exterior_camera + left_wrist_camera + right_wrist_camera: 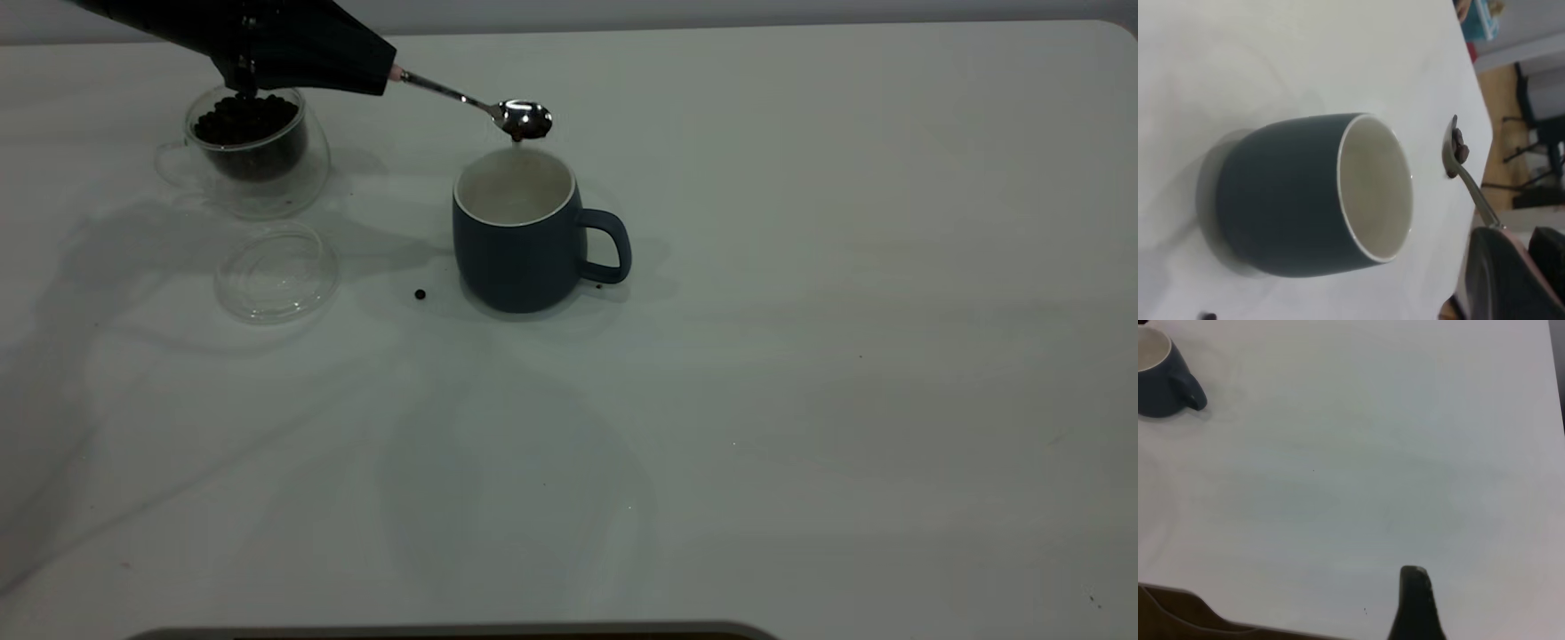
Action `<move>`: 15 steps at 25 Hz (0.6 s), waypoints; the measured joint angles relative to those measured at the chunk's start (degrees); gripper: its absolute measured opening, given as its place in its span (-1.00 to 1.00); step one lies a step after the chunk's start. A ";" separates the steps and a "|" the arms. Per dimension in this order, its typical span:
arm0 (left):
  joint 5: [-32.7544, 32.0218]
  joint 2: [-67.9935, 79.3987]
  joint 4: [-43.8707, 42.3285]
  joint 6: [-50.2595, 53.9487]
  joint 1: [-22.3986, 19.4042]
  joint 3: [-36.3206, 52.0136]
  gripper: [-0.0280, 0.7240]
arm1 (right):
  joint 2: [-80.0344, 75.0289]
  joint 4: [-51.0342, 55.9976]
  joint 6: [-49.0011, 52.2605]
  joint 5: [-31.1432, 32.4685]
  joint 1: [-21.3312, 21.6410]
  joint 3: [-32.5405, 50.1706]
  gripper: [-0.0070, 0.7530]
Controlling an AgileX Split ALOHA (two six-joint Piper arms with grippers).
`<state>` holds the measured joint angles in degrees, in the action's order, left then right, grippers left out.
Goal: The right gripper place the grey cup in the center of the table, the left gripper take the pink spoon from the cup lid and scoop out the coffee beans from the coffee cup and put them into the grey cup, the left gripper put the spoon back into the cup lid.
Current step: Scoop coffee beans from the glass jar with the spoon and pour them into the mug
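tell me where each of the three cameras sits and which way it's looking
Exterior view: outside the rig, looking down across the table at the grey cup, coffee cup and lid; the left gripper shows, holding the spoon.
Left wrist view: on the left arm, looking at the grey cup's mouth and the spoon's bowl; gripper at the edge.
Right wrist view: on the right arm, over bare table; one finger shows.
All three share the grey cup.

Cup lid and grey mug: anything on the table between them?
One loose coffee bean lies on the table between the cup lid and the grey mug, nearer the mug, touching neither. The exterior view shows it.
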<state>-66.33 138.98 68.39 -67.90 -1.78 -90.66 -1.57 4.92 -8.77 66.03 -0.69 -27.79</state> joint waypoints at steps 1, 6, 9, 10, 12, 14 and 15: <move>0.23 0.00 -0.30 -1.10 0.00 0.00 -0.62 | 0.00 0.00 0.00 0.00 0.00 0.00 0.57; 3.42 0.00 -0.60 -8.82 0.00 0.00 -0.62 | 0.00 0.00 -0.04 0.00 0.00 0.00 0.57; 5.26 0.00 -0.60 -13.26 0.00 0.00 -0.62 | 0.00 0.00 -0.04 0.00 0.00 0.00 0.57; 5.51 0.00 -0.60 -14.27 0.00 0.00 -0.62 | 0.00 0.00 -0.04 0.00 0.00 0.00 0.57; 5.51 0.00 -0.54 -15.25 0.00 0.00 -0.62 | 0.00 0.00 0.01 0.00 0.00 0.00 0.57; 5.40 0.00 -0.54 -15.48 0.00 0.00 -0.62 | 0.00 0.00 0.01 0.00 0.00 0.00 0.57; 5.29 -0.02 -0.60 -15.65 0.00 0.00 -0.62 | 0.00 0.00 0.01 0.00 0.00 0.00 0.57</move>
<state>-61.04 138.96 67.80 -83.55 -1.78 -90.66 -1.57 4.92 -8.75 66.03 -0.69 -27.79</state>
